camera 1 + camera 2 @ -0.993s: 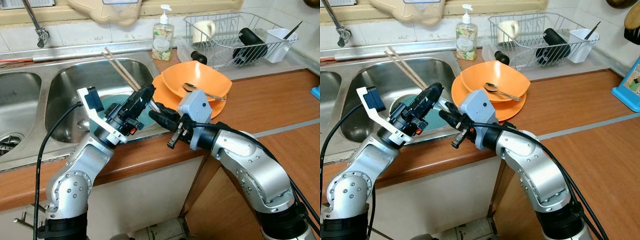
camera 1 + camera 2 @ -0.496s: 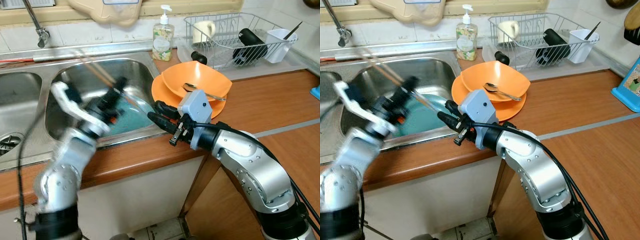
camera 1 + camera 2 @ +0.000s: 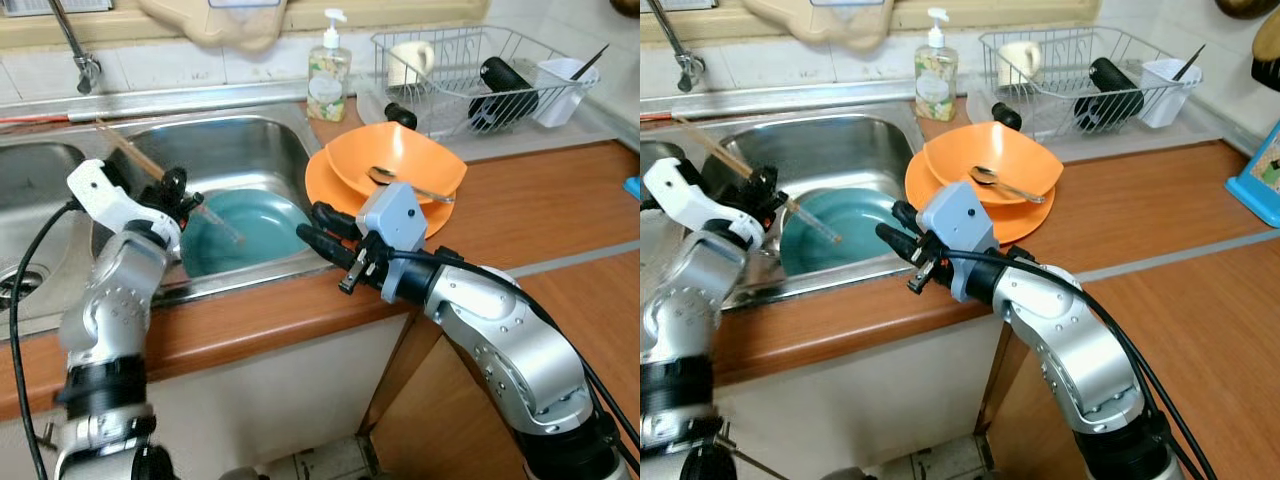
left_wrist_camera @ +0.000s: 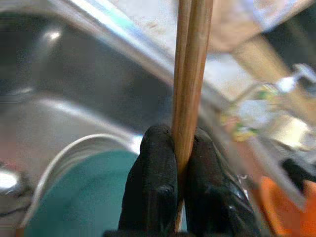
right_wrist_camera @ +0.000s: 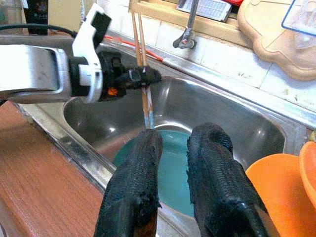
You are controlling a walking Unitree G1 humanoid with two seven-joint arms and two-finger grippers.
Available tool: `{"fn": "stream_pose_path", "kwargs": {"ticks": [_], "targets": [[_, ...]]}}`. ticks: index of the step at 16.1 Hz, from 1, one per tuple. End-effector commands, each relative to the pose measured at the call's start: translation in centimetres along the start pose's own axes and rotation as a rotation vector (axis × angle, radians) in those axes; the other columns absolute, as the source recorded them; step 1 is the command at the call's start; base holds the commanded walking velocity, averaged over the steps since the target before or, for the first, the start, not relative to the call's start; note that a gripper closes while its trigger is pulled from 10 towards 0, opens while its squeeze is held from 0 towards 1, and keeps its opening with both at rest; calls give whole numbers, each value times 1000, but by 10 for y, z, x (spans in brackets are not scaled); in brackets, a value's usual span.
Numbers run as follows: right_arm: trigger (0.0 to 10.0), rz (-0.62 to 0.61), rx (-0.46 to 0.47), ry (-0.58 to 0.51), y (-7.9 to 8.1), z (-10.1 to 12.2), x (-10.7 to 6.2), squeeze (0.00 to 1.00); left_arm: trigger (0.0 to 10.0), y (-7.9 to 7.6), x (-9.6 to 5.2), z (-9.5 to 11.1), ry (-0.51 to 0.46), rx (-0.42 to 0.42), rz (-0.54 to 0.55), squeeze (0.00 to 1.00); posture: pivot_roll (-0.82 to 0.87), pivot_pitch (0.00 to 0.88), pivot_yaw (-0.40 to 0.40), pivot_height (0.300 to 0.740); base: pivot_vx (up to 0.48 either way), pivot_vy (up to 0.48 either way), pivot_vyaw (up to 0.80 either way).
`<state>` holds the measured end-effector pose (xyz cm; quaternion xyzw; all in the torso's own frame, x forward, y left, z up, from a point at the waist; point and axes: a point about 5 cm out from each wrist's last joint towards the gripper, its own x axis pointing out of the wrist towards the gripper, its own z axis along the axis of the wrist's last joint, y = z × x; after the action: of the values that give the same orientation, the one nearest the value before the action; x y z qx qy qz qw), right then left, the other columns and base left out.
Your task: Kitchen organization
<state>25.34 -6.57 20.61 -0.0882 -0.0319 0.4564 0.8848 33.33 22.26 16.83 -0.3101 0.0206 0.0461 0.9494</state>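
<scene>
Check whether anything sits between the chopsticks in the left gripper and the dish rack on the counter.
Yes: the stacked orange bowl and plate with a metal spoon, and the right gripper, lie between the wooden chopsticks held by the left gripper and the wire dish rack.

Bright, even light; glare on the steel sink (image 3: 250, 150); left wrist view blurred.

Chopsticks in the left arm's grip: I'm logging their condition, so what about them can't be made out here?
- Chopsticks: lower tips blur against the teal plate in both eye views.
- Left wrist view: their top is cut off by the frame edge; the left gripper covers the lower part.
- Right wrist view: their surface is too small to judge.
</scene>
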Motion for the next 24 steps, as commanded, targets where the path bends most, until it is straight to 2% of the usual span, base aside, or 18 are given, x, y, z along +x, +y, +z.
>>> {"fn": "stream_pose_path", "kwargs": {"ticks": [1, 2, 3, 4, 6, 10, 12, 13, 15, 16, 18, 19, 20, 21, 24], "targets": [[10000, 7, -17, 16, 2, 0, -2, 0, 10000, 5, 4, -2, 14, 13, 54, 502, -113, 0, 19, 740, 0, 0, 0], [10000, 12, -19, 27, 3, -1, -3, 0, 10000, 7, 6, -4, 24, 31, 79, 1000, -116, 0, 21, 740, 0, 0, 0], [10000, 12, -19, 33, 3, -2, -4, 0, 10000, 9, 8, -7, 34, 33, 98, 1000, -117, 0, 22, 740, 0, 0, 0], [10000, 8, -20, 39, 4, -4, -5, 0, 10000, 14, 11, -13, 70, 80, 142, 1000, -119, 0, 24, 740, 0, 0, 0], [10000, -11, -19, 36, 2, -3, -5, 0, 10000, 17, 14, -17, 88, 94, 172, 1000, -119, 0, 24, 740, 0, 0, 0], [10000, -65, -19, 17, -4, 0, -5, 0, 10000, 15, 16, -18, 100, 113, 152, 1000, -120, 0, 30, 740, 0, 0, 0], [10000, -139, -14, -5, -13, 4, -7, 0, 10000, 10, 17, -11, 63, 172, 108, 1000, -120, 0, 32, 740, 0, 0, 0], [10000, -197, -9, -22, -21, 7, -9, 0, 10000, 4, 16, -4, 5, 263, 59, 1000, -120, 0, 32, 740, 0, 0, 0], [10000, -281, 0, -53, -34, 13, -15, 0, 10000, -6, 14, 6, -65, 357, -13, 1000, -120, 0, 32, 740, 0, 0, 0], [10000, -340, 3, -76, -44, 19, -22, 0, 10000, -16, 9, 12, -106, 400, -102, 0, -118, 0, 35, 740, 0, 0, 0], [10000, -385, 20, -92, -53, 22, -30, 0, 10000, -25, 4, 13, -120, 424, -190, 0, -118, 0, 35, 740, 0, 0, 0], [10000, -422, 47, -91, -62, 21, -40, 1000, 10000, -32, -3, 11, -120, 461, -273, 0, -118, 0, 38, 740, 0, 0, 0], [10000, -463, 54, -67, -72, 15, -53, 1000, 10000, -40, -14, 4, -110, 499, -378, 0, -118, 0, 40, 740, 0, 0, 0], [10000, -477, 58, -55, -75, 12, -58, 1000, 10000, -44, -19, 0, -97, 516, -430, 0, -118, 0, 40, 740, 0, 0, 0], [10000, -576, 87, -19, -96, 1, -80, 1000, 10000, -60, -43, -14, -29, 511, -623, 0, -118, 0, 29, 740, 0, 0, 0]]}}
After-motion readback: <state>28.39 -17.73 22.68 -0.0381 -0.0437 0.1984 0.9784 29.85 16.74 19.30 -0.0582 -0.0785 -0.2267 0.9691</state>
